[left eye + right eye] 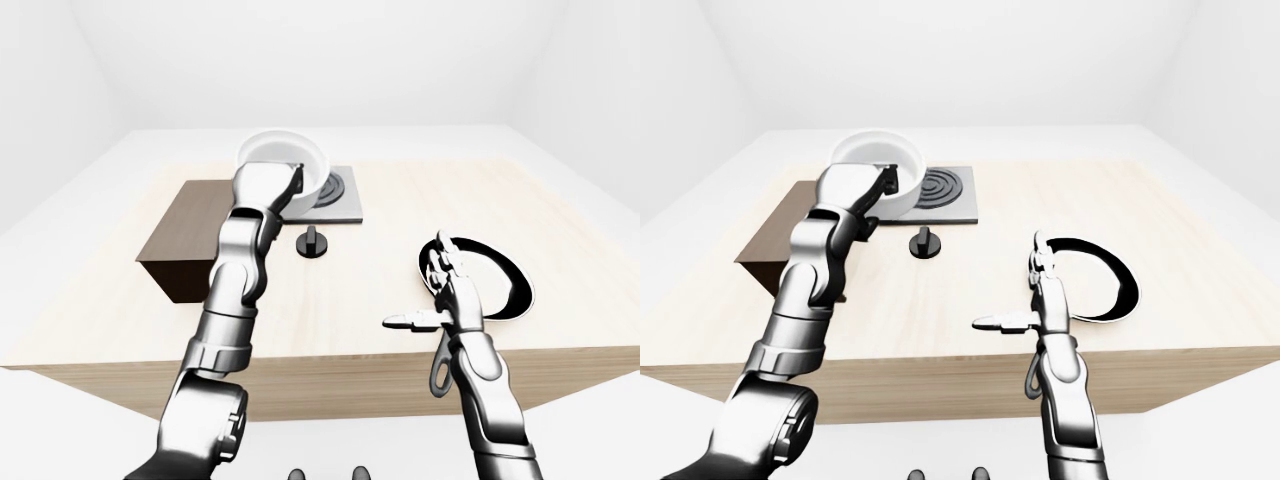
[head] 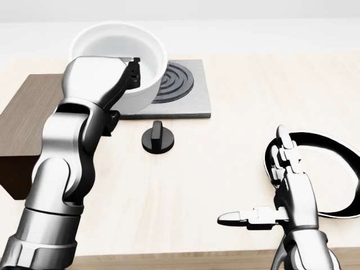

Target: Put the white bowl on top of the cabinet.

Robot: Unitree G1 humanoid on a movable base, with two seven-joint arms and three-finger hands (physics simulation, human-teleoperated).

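While raised over the light wooden desk (image 2: 236,169), left robot hand (image 2: 130,76) noted at the near rim of the round, glossy white bowl (image 2: 121,48), with dark fingers (image 2: 134,72) hooked over the rim and into the bowl's hollow. Grip judged closed on the rim wall; underside contact hidden by the forearm, so full extent of hold not confirmed.

Bowl located at upper left of head view, overlapping the left edge of the flat grey square hob plate with black concentric rings (image 2: 180,84). Whether lifted or resting not determinable from these views. Dark brown wooden box-shaped cabinet (image 2: 25,121) positioned just left of and below the bowl in head view, flat top bare where visible, partly masked by the left arm.

Handling assessment: bowl judged rigid, hard, smooth-glazed and likely slippery; moderate weight, breakable if dropped. Thick upright wall offers best purchase, pinched between inner and outer faces as presently held. One-sided rim hold liable to let the bowl tilt; level carriage and gentle set-down advised.

Right robot hand (image 2: 275,185) held over the desk at lower right, well apart from the bowl, fingers spread, one pointing left, holding nothing. Black round frying pan with pale interior (image 2: 332,174) beside it, possibly overlapping in view. Small black round knob (image 2: 158,139) on the desk just below the hob plate.
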